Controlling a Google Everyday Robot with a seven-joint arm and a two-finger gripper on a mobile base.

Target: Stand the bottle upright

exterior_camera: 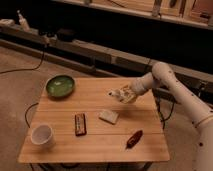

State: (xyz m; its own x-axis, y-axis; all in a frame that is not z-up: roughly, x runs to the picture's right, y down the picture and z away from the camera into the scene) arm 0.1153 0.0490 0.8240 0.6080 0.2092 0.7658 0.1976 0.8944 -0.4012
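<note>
My gripper (120, 95) is over the back right part of the wooden table (95, 150), at the end of the white arm that reaches in from the right. It is shut on the small whitish bottle (124, 93) and holds it a little above the tabletop. The bottle lies tilted in the fingers, with its narrow end pointing left. Part of the bottle is hidden by the fingers.
A green bowl (60, 86) sits at the back left. A white cup (42, 135) stands at the front left. A dark candy bar (80, 124), a pale flat block (109, 116) and a small red object (134, 138) lie towards the front. A dark shelf runs behind the table.
</note>
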